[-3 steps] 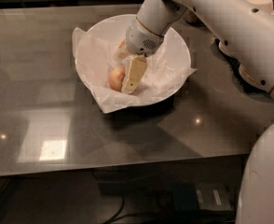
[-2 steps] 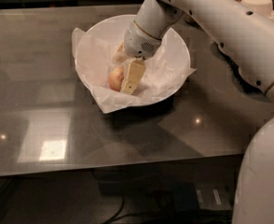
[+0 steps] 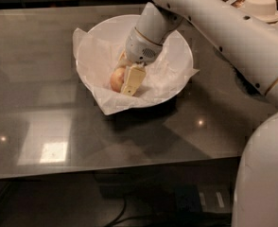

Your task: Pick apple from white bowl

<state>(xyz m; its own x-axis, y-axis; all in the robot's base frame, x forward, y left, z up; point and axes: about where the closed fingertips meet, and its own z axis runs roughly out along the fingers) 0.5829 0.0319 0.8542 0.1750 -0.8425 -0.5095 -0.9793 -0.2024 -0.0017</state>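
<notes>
The white bowl with a crinkled white paper liner stands on the dark glossy table, towards the back and centre. The small yellow-orange apple with a red blush lies in the bowl's front-left part. My gripper reaches down into the bowl from the upper right and sits right against the apple's right side. The white arm covers part of the bowl's far rim.
A beige round item stands at the back right by the arm. The paper liner's corners hang over the bowl's rim at the front and right. The table's front edge runs across the lower picture. My white body fills the lower right.
The gripper has shifted slightly left, closer against the apple. The apple and the bowl have stayed in place.
</notes>
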